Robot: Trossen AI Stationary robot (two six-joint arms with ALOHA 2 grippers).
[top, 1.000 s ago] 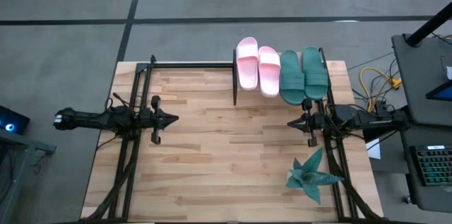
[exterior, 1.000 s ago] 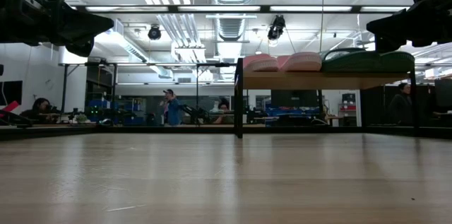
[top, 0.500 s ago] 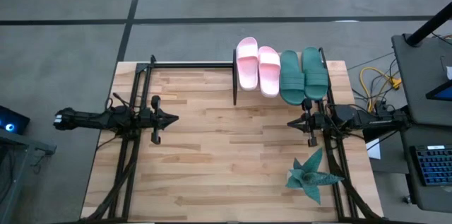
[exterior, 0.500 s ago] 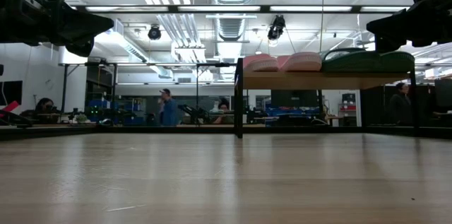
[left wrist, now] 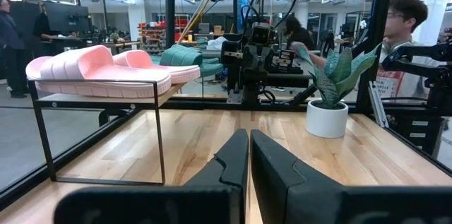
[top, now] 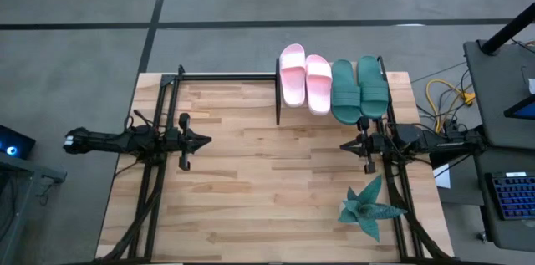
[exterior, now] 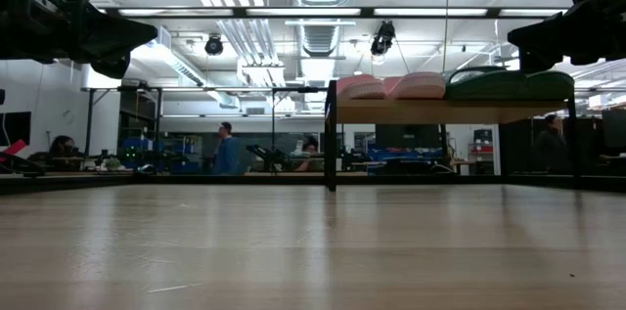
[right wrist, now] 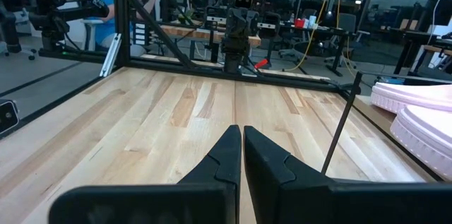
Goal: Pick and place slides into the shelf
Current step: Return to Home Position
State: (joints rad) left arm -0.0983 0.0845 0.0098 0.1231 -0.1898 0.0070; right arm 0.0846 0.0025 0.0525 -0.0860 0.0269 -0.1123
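Lying in a row on the shelf, the slides are found unmoved. The left tool and right tool are kept pressed together over the table. Only a background person is seen shifted.

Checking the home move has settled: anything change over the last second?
Nothing on the table moved. Only a person in the room behind stepped slightly left in the low view. Parked as before: left arm, right arm, jaws shut; all four slides remain on the shelf.

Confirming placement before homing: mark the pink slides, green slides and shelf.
pink slides (top: 292, 78): high view, on one strap.
green slides (top: 371, 87): high view, on one strap.
shelf (exterior: 450, 111): low view, board's front edge.
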